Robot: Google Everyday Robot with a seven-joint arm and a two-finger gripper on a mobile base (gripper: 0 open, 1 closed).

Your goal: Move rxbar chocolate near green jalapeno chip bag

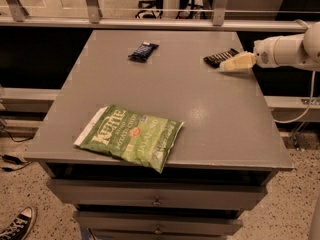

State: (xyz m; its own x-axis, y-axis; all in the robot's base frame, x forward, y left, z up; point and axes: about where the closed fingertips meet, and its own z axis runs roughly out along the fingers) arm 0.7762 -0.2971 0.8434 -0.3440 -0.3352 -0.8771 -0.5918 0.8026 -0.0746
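Note:
The rxbar chocolate point(219, 58), a long dark bar, lies on the grey table point(200, 109) near its far right edge. My gripper point(236, 62) reaches in from the right on a white arm and sits right at the bar's right end, low over the table; that end is partly hidden behind it. The green jalapeno chip bag point(131, 135) lies flat near the table's front left edge, far from the bar and the gripper.
A short dark blue-black snack wrapper point(143, 51) lies at the back middle of the table. A metal railing point(150, 23) runs behind the table. Drawers point(157, 200) sit below the front edge. A shoe point(17, 225) is on the floor at the lower left.

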